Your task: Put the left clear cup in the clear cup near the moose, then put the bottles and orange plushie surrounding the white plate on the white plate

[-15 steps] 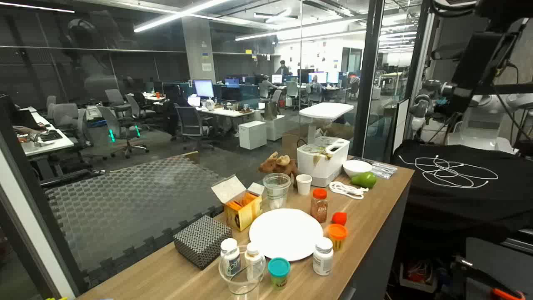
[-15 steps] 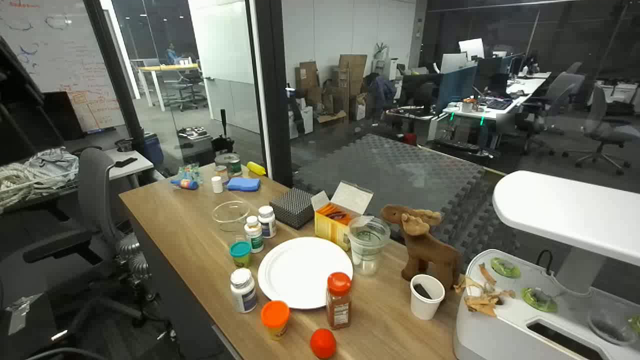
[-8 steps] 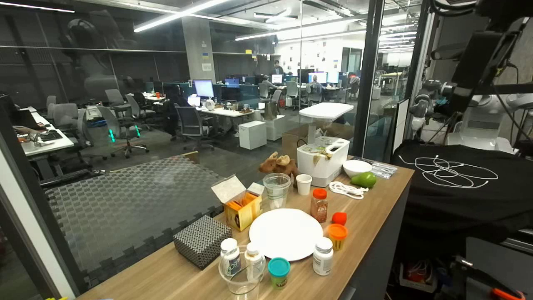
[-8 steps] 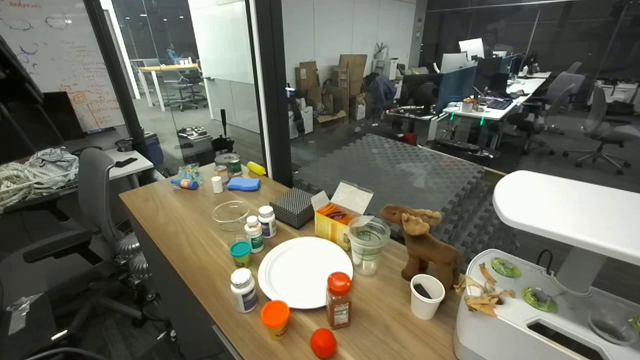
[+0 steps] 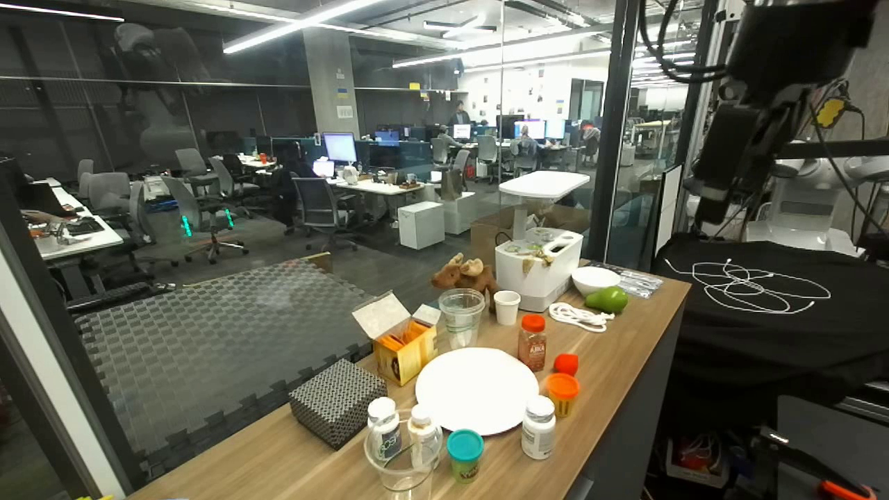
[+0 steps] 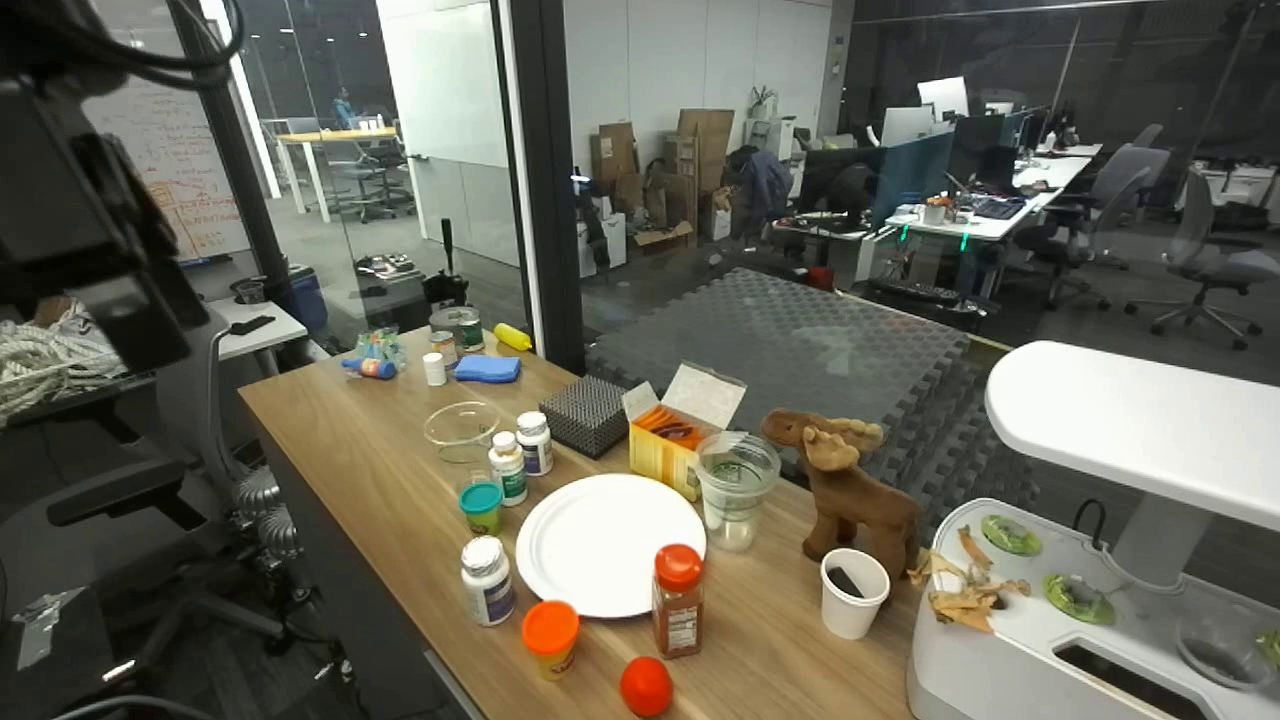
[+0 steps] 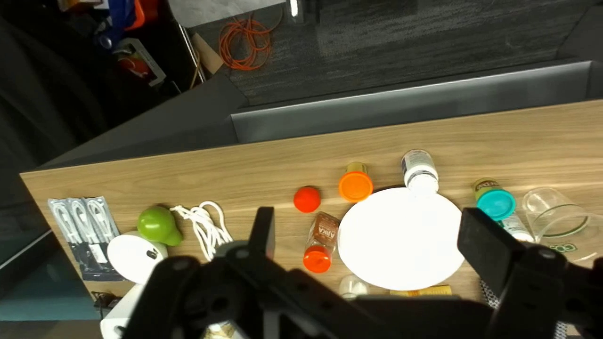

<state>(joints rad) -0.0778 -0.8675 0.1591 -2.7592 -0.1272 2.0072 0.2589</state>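
My gripper [image 7: 367,228] is open above the counter, its jaws wide apart with nothing between them; the white plate [image 7: 400,245] lies well below. The left clear cup [image 6: 461,432] stands beside two white bottles [image 6: 509,468]. Between the yellow box and the brown moose [image 6: 862,505] is the other clear cup [image 6: 738,495], partly covered by my gripper in the wrist view. Around the plate are a third white bottle [image 7: 419,169], a teal-capped tub [image 7: 495,204], an orange-capped tub [image 7: 355,186], a red-capped bottle [image 7: 323,233] and the round red-orange plushie [image 7: 307,199].
A patterned dark box [image 5: 338,401] and an opened yellow box [image 5: 405,347] line the plate's far side. Past the moose stand a paper cup [image 6: 854,592] and a tall white planter [image 5: 538,267]. A green pear [image 7: 159,225] and white cord [image 7: 203,226] lie near the counter's end.
Over the last half second my arm has swung in toward the counter, coming lower and further into both exterior views. The things on the counter have not moved.
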